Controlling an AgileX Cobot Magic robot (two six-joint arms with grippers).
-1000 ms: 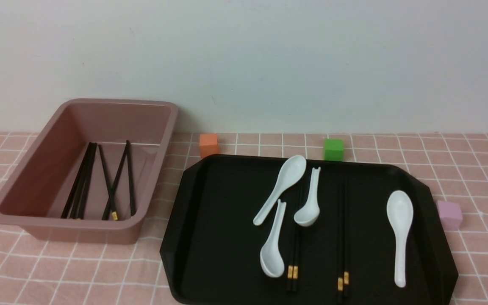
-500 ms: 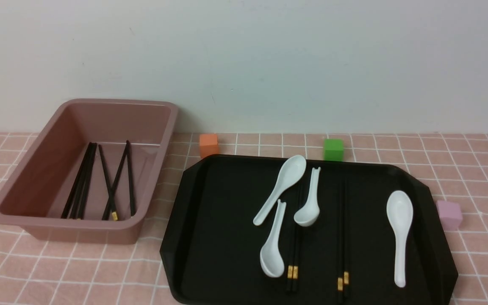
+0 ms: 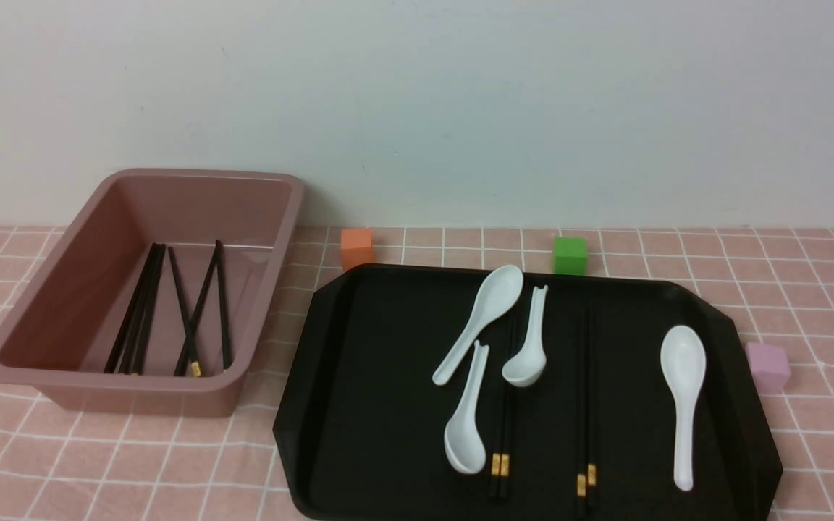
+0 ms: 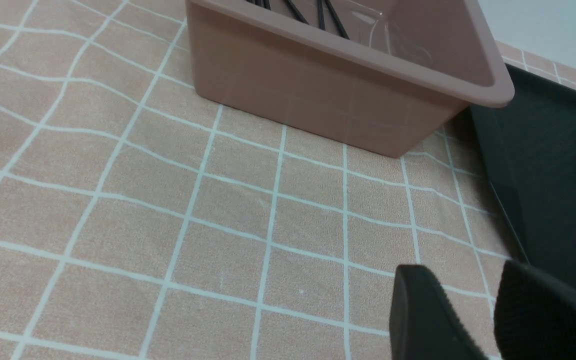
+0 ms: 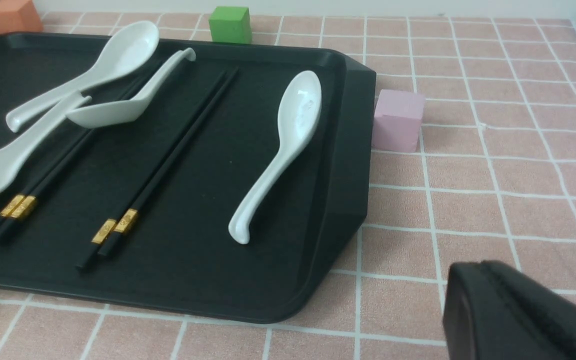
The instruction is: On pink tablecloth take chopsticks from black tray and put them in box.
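Two pairs of black chopsticks with gold bands [image 3: 586,405] [image 3: 502,434] are observed in the black tray [image 3: 373,434], which is set on the pink tablecloth [image 3: 171,456]. Four white ceramic spoons [image 3: 683,391] are also contained in the tray; the left-hand chopstick pair is partly covered by one of them. More black chopsticks [image 3: 224,311] are held in the dusty-pink box [image 3: 261,289], some crossed, to the left of the tray. An orange cube [image 3: 357,248] and a green cube [image 3: 570,256] are noted by the tray's far edge, and a pink cube [image 3: 768,367] is placed by its right side. The left gripper [image 4: 468,275] is found open, with nothing held, over the cloth. The right gripper [image 5: 473,270] is seen over the cloth beside the tray, its fingertips together; nothing is seen gripped.
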